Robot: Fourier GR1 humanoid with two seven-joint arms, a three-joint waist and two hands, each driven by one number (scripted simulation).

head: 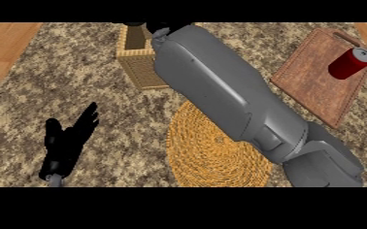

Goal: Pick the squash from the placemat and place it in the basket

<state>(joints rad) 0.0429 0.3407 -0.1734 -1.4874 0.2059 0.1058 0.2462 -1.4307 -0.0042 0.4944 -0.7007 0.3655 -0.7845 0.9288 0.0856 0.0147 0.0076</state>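
Right arm [229,97] runs diagonally from the lower right corner of your head view up to the basket [140,60] at top centre. Your right hand [165,27] shows only as a dark patch over the basket's rim; whether its fingers are released or clenched cannot be told. Squash: not visible on the round woven placemat [208,157], and its whereabouts cannot be told, as the forearm hides part of the basket. Left hand [68,143] rests at the lower left, fingers straight and released, holding nothing. Red can [349,63] stands on the wooden cutting board [308,77] at right, well apart from the basket.
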